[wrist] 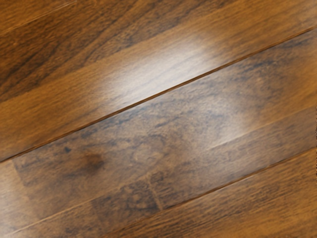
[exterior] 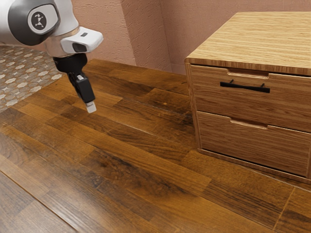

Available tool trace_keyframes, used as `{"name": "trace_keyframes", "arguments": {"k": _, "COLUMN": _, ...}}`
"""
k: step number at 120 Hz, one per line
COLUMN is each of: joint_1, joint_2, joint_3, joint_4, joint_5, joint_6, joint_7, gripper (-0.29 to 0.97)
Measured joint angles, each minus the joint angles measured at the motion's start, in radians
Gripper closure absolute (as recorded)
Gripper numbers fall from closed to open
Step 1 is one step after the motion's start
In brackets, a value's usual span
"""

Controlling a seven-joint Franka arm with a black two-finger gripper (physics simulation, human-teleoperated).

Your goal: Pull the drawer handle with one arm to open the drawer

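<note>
Handle [exterior: 244, 87] on upper drawer [exterior: 286, 103], cabinet [exterior: 252, 41] on floor [exterior: 121, 170]

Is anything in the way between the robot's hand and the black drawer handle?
Nothing visible. Just wooden floor lies between the gripper and the black handle on the top drawer.

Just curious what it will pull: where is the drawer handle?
At the exterior view's right, the black handle sits on the upper drawer of the cabinet, far from the hand at left.
</note>
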Motion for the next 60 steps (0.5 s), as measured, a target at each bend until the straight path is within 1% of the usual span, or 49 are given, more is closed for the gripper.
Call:
{"name": "trace_keyframes", "arguments": {"k": 25, "joint_1": -0.012, "joint_2": -0.002, "joint_3": 0.003, "joint_4": -0.001, "joint_5": -0.02, "joint_6": -0.001, "joint_7": 0.033, "gripper": 0.0}}
{"name": "trace_keyframes", "arguments": {"k": 30, "joint_1": -0.032, "joint_2": -0.06, "joint_3": 0.0, "joint_4": 0.028, "joint_5": -0.031, "joint_6": -0.002, "joint_7": 0.044, "gripper": 0.0}}
{"name": "trace_keyframes", "arguments": {"k": 35, "joint_1": -0.041, "joint_2": -0.104, "joint_3": -0.005, "joint_4": 0.048, "joint_5": -0.065, "joint_6": -0.002, "joint_7": 0.055, "gripper": 0.0}}
{"name": "trace_keyframes", "arguments": {"k": 41, "joint_1": -0.029, "joint_2": -0.125, "joint_3": -0.012, "joint_4": 0.06, "joint_5": -0.106, "joint_6": -0.002, "joint_7": 0.07, "gripper": 0.0}}
{"name": "trace_keyframes", "arguments": {"k": 51, "joint_1": -0.005, "joint_2": -0.106, "joint_3": -0.014, "joint_4": 0.056, "joint_5": -0.147, "joint_6": 0.018, "joint_7": 0.134, "gripper": 0.0}}
{"name": "trace_keyframes", "arguments": {"k": 60, "joint_1": 0.002, "joint_2": -0.084, "joint_3": -0.011, "joint_4": 0.033, "joint_5": -0.165, "joint_6": 0.032, "joint_7": 0.205, "gripper": 0.0}}
